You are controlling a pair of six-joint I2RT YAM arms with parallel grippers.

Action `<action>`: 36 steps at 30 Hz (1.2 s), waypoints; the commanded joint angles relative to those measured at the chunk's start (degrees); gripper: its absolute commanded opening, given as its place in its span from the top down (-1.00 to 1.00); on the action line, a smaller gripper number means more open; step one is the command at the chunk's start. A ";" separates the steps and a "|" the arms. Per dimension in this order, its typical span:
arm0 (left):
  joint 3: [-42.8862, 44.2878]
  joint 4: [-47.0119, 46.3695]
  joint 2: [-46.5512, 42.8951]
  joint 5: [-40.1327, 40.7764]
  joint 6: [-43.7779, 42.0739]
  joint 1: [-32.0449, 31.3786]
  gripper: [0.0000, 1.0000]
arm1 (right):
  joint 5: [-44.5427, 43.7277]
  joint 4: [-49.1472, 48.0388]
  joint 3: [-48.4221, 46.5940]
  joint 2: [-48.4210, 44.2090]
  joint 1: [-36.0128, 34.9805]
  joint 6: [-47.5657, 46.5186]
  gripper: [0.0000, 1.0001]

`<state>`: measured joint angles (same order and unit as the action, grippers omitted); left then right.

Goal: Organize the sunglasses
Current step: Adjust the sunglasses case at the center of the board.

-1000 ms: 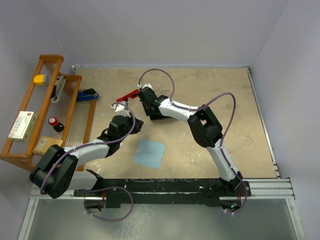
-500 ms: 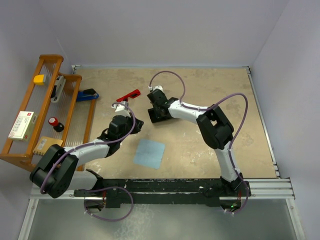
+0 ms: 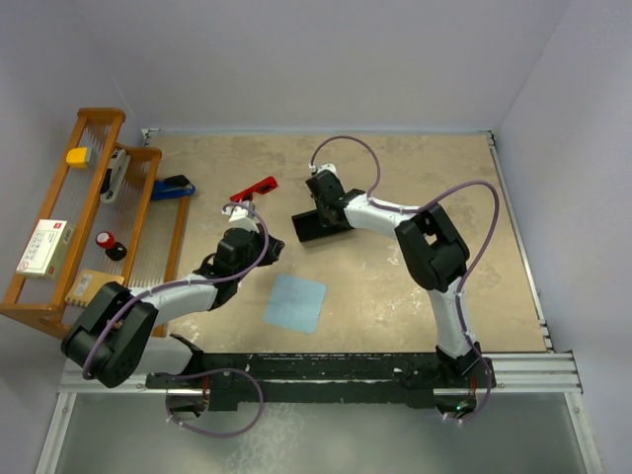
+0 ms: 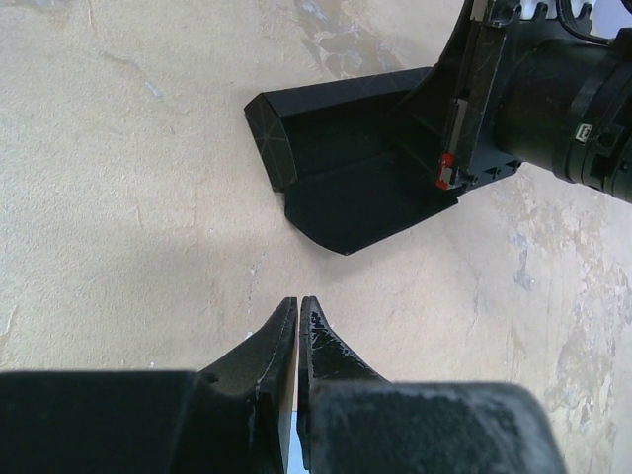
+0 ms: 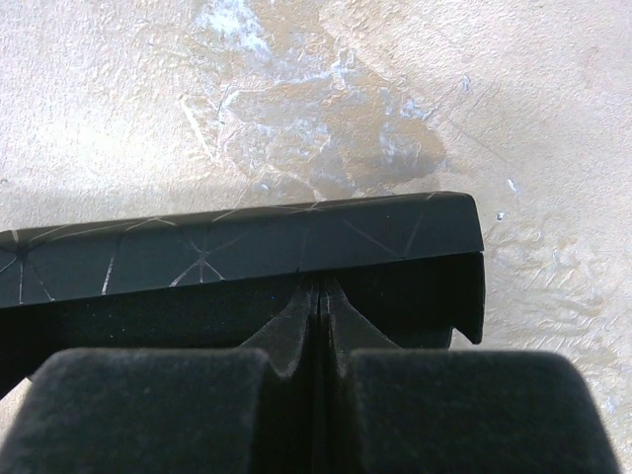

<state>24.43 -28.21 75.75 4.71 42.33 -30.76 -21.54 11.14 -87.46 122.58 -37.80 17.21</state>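
The red sunglasses (image 3: pixel 253 188) lie on the table at the back left of centre, out of both wrist views. A black case (image 3: pixel 311 227) lies open to their right; it also shows in the left wrist view (image 4: pixel 346 168) and the right wrist view (image 5: pixel 247 242). My right gripper (image 3: pixel 326 202) is shut, with its fingertips (image 5: pixel 320 291) down inside the open case against the raised lid. I see nothing between its fingers. My left gripper (image 3: pixel 272 247) is shut and empty (image 4: pixel 298 301), low over the table and pointing at the case from the near left.
A light blue cloth (image 3: pixel 294 303) lies flat near the front centre. A wooden rack (image 3: pixel 99 217) with small items stands along the left edge. A blue and black object (image 3: pixel 173 188) lies beside it. Walls close the table at the back and right.
My right gripper has moved right, away from the sunglasses and onto the black case. The sunglasses stayed put. My left arm has hardly moved.
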 commanded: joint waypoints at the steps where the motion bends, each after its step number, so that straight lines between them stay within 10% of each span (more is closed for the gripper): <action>1: 1.30 -2.75 0.35 -0.54 -0.85 0.35 1.00 | -1.78 -1.03 2.95 -3.90 0.37 -0.73 1.00; 36: -0.08 -5.57 0.90 -1.63 0.65 0.35 1.00 | -4.25 0.02 11.07 -11.41 -2.46 5.11 1.00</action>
<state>24.43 -30.72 77.19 3.64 42.46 -30.76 -24.49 10.55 -76.47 114.96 -40.12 20.97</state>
